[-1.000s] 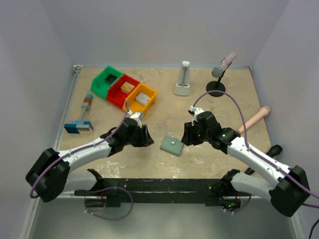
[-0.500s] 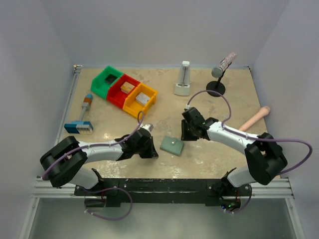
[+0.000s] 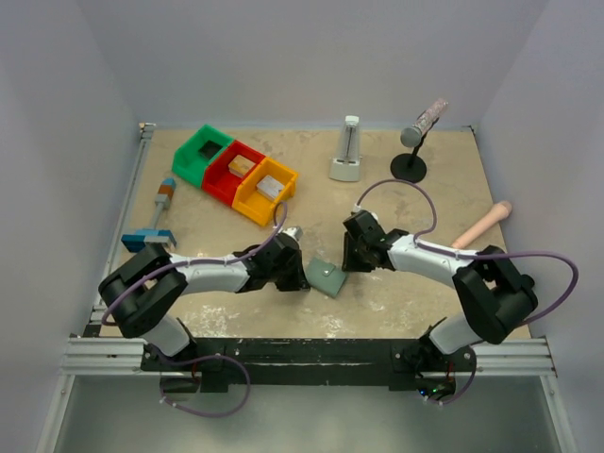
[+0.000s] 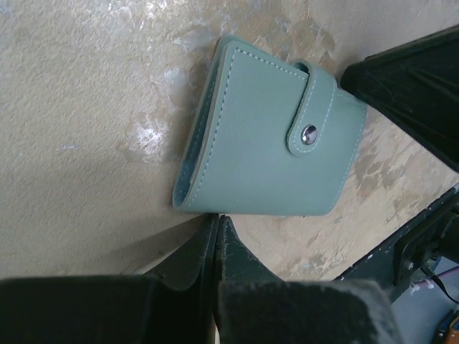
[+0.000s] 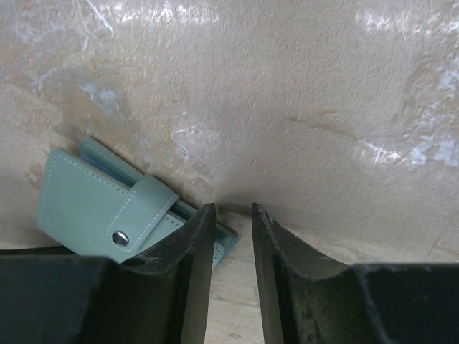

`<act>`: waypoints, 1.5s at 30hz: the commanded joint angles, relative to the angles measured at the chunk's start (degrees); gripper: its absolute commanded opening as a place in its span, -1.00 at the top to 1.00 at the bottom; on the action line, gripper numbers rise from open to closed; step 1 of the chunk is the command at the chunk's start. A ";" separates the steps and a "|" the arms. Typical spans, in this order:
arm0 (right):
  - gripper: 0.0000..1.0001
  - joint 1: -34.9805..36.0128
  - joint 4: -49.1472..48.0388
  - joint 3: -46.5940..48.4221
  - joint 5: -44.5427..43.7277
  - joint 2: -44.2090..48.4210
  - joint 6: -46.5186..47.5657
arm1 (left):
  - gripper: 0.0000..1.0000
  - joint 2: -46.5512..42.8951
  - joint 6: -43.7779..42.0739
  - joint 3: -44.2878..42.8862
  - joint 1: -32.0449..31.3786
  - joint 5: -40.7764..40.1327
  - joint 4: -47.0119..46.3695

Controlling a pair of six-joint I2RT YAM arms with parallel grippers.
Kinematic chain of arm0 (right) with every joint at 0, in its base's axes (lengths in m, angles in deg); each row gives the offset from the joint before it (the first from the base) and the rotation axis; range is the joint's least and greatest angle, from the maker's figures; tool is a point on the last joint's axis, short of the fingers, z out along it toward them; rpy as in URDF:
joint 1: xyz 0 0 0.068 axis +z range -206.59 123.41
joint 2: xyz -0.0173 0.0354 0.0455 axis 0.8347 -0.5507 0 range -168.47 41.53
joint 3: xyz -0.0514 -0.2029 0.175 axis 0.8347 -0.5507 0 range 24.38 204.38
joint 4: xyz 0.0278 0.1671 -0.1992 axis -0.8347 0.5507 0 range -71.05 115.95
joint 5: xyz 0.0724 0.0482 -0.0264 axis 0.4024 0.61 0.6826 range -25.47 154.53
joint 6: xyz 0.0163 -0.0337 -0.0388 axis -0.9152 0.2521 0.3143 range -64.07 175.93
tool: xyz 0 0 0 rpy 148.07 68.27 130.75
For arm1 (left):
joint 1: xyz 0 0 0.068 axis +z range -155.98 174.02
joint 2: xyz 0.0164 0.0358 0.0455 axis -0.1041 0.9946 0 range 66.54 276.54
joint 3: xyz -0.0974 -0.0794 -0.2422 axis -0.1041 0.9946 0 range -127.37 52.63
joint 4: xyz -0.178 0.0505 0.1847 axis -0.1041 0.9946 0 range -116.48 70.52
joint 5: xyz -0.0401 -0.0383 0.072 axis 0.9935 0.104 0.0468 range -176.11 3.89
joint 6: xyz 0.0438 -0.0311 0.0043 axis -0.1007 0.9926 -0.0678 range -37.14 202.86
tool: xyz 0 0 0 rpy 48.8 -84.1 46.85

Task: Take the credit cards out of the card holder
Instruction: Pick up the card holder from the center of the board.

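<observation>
Card holder (image 4: 265, 143) lies snapped shut. My left gripper (image 4: 215, 233), pinched closed, sits just left; my right gripper (image 5: 229, 236) shows a small empty gap.

The card holder (image 4: 262, 140) lay closed and tilted on the mottled beige table (image 4: 86, 107), in the upper middle of the frame. Its tab (image 4: 319, 93) wrapped over the top edge, fastened by a silver snap (image 4: 309, 134). From the bottom edge the left gripper (image 4: 216, 221) reached up, jaws pressed together, tips right at the holder's lower edge. A black wedge (image 4: 412, 86) filled the upper right corner.
</observation>
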 commanded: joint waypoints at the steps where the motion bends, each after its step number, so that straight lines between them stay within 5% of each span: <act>1: 0.35 1.43 -1.67 -3.59 0.67 3.06 -2.67 | 1.00 1.80 -1.62 -2.27 0.84 -1.13 4.33; 17: 0.36 9.79 -4.75 -13.79 -0.12 10.10 -11.46 | 1.00 7.52 -5.57 -9.13 6.29 1.68 7.05; 28: 0.31 9.26 5.45 -13.97 -6.46 22.65 -13.13 | 1.00 0.50 -4.26 -3.43 8.22 0.45 8.02; 31: 0.21 9.26 -1.36 -17.30 -3.83 29.85 -14.45 | 1.00 -2.14 -2.59 0.52 8.22 1.33 5.57; 35: -0.41 9.26 -13.70 -21.97 4.17 31.99 -16.91 | 1.00 -4.78 -0.91 5.19 8.05 3.62 -1.37; 45: -0.29 9.35 -26.97 -22.93 10.33 20.48 -20.95 | 1.00 -5.93 -1.88 7.30 6.38 5.99 -6.21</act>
